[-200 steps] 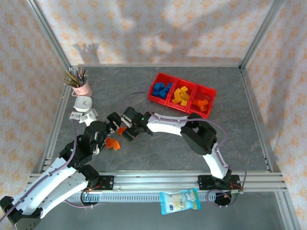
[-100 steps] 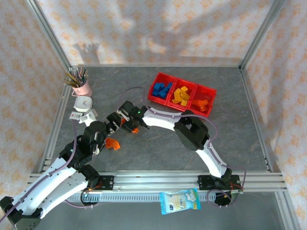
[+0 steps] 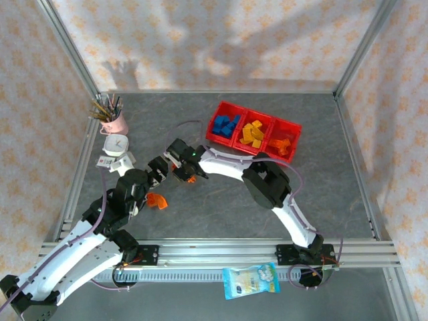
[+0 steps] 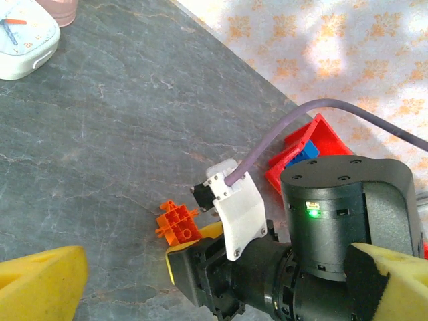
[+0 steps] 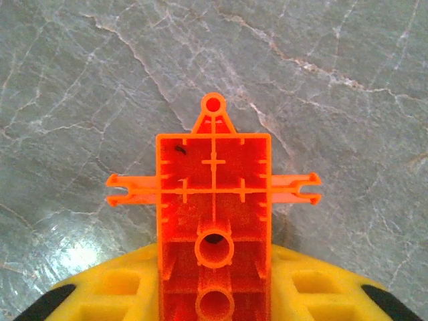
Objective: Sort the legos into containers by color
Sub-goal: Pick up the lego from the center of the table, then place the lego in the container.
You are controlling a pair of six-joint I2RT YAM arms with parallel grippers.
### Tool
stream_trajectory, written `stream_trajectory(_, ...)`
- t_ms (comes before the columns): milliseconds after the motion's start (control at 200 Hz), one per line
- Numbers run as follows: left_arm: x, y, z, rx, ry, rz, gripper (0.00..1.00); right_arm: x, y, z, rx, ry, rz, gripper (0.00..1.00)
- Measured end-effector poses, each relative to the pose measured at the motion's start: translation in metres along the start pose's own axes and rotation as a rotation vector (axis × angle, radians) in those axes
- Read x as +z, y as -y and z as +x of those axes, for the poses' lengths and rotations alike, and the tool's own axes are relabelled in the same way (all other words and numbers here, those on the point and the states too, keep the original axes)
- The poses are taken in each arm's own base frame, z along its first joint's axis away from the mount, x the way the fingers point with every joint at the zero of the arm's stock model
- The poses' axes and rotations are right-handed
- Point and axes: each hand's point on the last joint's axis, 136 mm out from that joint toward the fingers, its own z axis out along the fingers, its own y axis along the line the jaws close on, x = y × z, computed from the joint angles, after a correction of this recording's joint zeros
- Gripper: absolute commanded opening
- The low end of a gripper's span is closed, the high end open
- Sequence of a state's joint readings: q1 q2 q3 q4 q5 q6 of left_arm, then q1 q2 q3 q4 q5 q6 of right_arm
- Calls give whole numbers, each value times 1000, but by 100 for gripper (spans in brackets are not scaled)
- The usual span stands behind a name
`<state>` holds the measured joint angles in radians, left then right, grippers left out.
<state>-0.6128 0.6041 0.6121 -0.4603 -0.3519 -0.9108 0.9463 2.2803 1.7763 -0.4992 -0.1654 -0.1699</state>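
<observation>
Your right jaws are squeezed on an orange lego (image 5: 214, 200). The yellow fingers (image 5: 100, 297) press its two sides near one end. Its long side runs straight out from the jaws, away from the wrist. Its hollow bottom faces the wrist camera, with two round tubes inside. The far end sticks out past the fingertips and has a small ring and two thin side pegs. The end between the fingers is cut off by the picture edge. You cannot tell if it touches the table (image 5: 348, 80) or hangs just above it.

Your left jaws are spread wide and grip nothing. The right arm's black wrist (image 4: 348, 214) sits between their yellow fingers (image 4: 40, 284) and a little ahead. It hides part of the held lego, but the far end peeks out.

Behind the left jaws, right beside that arm, a curved orange lego (image 3: 157, 200) lies on the table.

Well beyond both jaws stand the red containers (image 3: 249, 150). The bin nearest the jaws holds blue legos (image 3: 227, 126), the middle one yellow legos (image 3: 251, 134), and the farthest one orange legos (image 3: 282, 146).
</observation>
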Motion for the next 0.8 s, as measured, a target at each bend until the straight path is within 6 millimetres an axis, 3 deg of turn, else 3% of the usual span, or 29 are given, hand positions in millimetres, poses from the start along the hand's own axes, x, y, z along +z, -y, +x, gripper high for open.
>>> stream_trajectory(120,3,2,2,10,-9,0,99,-15,12,10,63,-6,-1,32)
stream_trajectory(290,12,13,11,36,-47,29,99,-72,56,18,232,58,43,31)
stream_trajectory(420,25,29,22,59,-89,66,99,-125,114,29,424,145,135,30)
stream_trajectory(551,40,41,36,97,-140,88,99,-167,187,59,641,208,276,30)
stream_trajectory(706,52,59,45,125,-181,126,99,-195,260,106,863,223,444,29)
stream_trajectory(801,57,71,46,131,-188,155,99,-204,292,130,960,221,520,30)
